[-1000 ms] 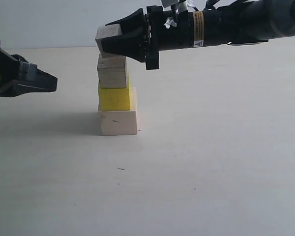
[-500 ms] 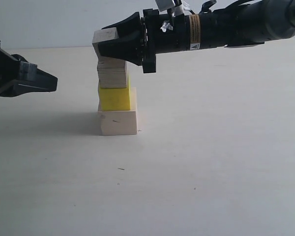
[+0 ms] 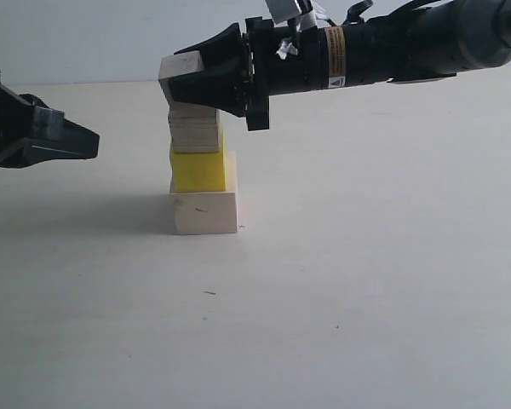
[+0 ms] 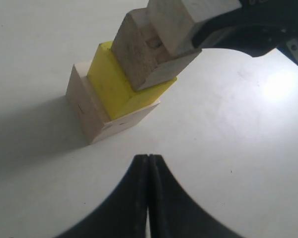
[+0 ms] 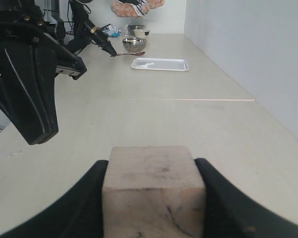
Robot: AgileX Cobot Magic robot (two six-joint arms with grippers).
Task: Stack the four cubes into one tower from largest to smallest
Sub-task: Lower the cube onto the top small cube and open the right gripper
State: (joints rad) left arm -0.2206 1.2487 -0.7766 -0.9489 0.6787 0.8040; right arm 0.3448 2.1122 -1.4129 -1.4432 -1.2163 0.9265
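My right gripper is clamped on the smallest pale wooden cube, one finger on each of two opposite sides, with the cube's front end sticking out past my fingertips. In my right wrist view the cube fills the space between the two black fingers, and dark grain marks show on its near face. I hold it directly over the tower, slightly tilted, its lower edge down at the top of the layered-plywood cube. I cannot tell whether the two are touching or a sliver apart.

Below that, the plywood cube sits on the yellow cube, shifted toward the left side in the exterior view. The yellow cube rests on the large pale wooden cube, which stands flat on the pale table. From my left wrist the same order reads clearly: large pale base, yellow, plywood, and the small cube on top in my other arm's grasp.

My left gripper is empty, its jaws pressed tight together. It hangs above the table to the left of the tower, well apart from it, tips pointing toward the stack
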